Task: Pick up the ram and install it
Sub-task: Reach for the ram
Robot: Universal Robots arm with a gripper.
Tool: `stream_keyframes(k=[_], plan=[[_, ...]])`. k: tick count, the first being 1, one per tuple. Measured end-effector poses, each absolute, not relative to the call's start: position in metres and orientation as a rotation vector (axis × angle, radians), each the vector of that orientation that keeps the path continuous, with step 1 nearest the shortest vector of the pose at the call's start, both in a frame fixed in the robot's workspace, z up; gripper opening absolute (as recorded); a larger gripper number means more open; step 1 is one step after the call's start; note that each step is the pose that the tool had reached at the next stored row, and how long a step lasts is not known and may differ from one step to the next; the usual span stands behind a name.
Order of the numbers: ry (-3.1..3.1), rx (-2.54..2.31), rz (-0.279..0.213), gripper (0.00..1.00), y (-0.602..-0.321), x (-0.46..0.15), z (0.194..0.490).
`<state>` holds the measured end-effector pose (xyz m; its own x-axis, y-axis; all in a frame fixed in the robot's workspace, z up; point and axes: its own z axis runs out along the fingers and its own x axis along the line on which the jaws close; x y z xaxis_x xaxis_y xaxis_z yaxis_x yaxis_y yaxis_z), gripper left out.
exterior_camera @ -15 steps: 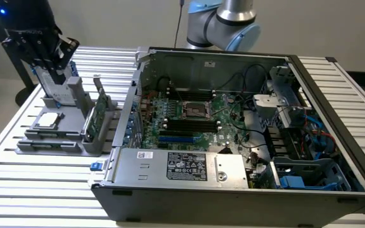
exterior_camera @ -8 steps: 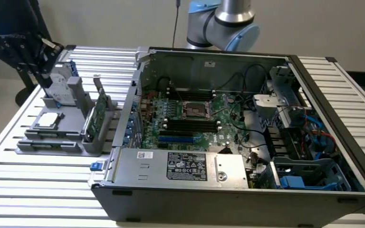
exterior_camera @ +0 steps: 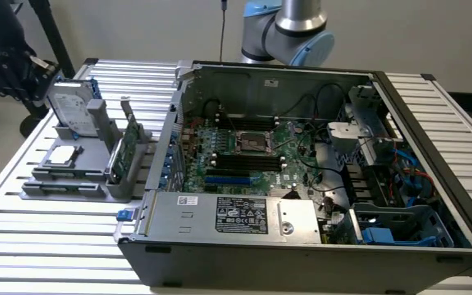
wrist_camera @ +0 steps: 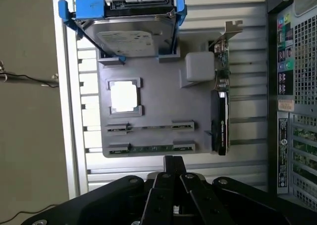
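1. Exterior view: an open computer case lies on its side on the slatted metal bench, with the motherboard facing up and its black memory slots in the middle
2. On the exterior view's left, just beside the case, a grey holder rests on the bench
3. The holder carries a hard drive in a blue frame standing upright, a processor chip lying flat, and a broad green card standing on edge next to the case wall
4. The robot arm rises behind the far side of the case
5. Wrist view: the end effector has its black fingers pressed together with nothing pinched between them
6. Its tips sit over the bench slats just beside the edge of the holder
7. The ram lies in the holder's slot row nearest the end effector, seated between two grey clips and apart from the fingers
8. Beyond the ram on the holder are the processor chip, then the hard drive; the broad green card stands along the side nearest the case
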<state>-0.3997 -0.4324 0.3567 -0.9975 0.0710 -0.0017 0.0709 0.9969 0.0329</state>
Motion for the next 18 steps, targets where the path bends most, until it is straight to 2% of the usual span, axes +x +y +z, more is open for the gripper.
stream_keyframes(k=[18], plan=[[3.15,0.066,0.042,0.11,-0.432,-0.421,0.341]])
